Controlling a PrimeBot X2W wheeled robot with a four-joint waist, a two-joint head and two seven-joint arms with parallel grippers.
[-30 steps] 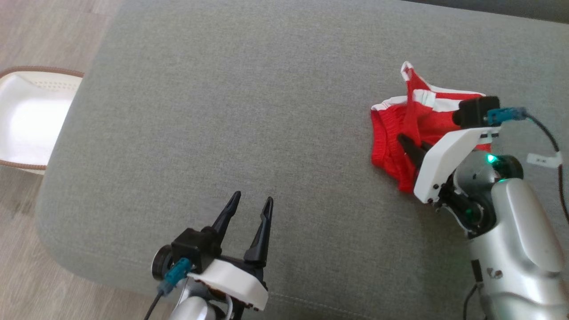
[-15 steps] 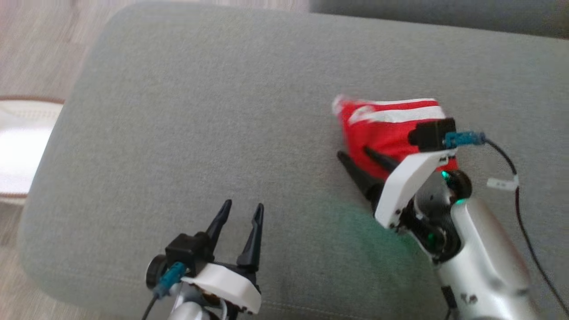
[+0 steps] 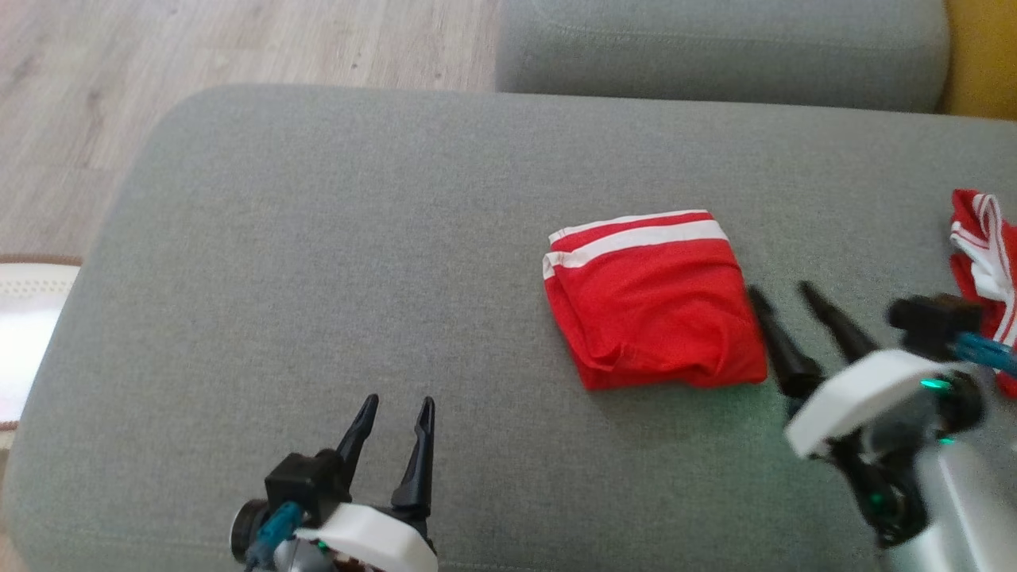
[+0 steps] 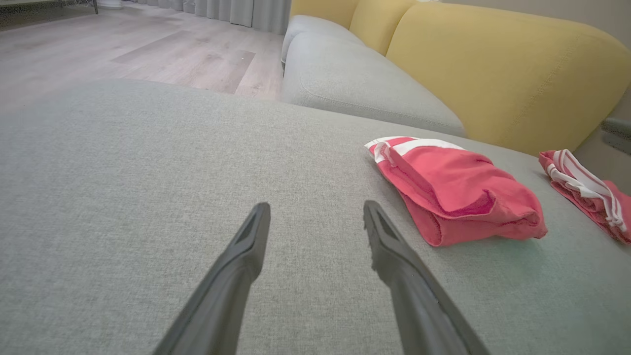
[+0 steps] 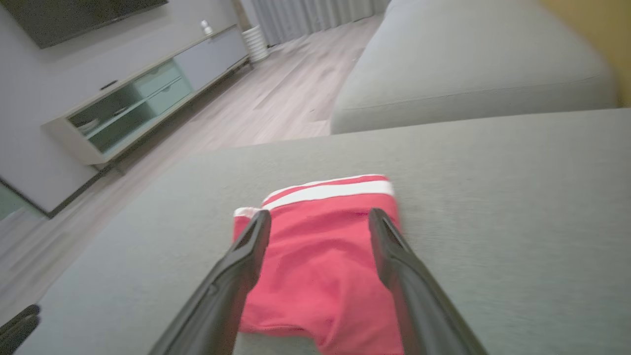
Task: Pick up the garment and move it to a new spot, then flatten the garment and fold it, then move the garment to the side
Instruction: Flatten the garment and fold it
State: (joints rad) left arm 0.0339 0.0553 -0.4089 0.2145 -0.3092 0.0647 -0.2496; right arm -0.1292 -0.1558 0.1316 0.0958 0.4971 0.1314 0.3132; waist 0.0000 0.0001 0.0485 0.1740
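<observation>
A red garment (image 3: 651,302) with white stripes along its far edge lies folded into a compact rectangle on the grey cushion (image 3: 357,262). It also lies right of centre in the left wrist view (image 4: 458,190) and between the fingers' line of sight in the right wrist view (image 5: 320,256). My right gripper (image 3: 783,295) stands open just right of the garment, fingers apart and holding nothing. My left gripper (image 3: 397,405) is open near the cushion's front edge, well left of the garment, with nothing between its fingers.
A second red and white garment (image 3: 981,262) lies crumpled at the cushion's right edge. Another grey cushion (image 3: 715,48) and a yellow backrest (image 4: 493,69) lie beyond. A white basket (image 3: 24,334) stands on the wood floor at left.
The head camera has shifted. The right gripper has let go of the garment and drawn back to its right; the garment now lies folded flat on the cushion.
</observation>
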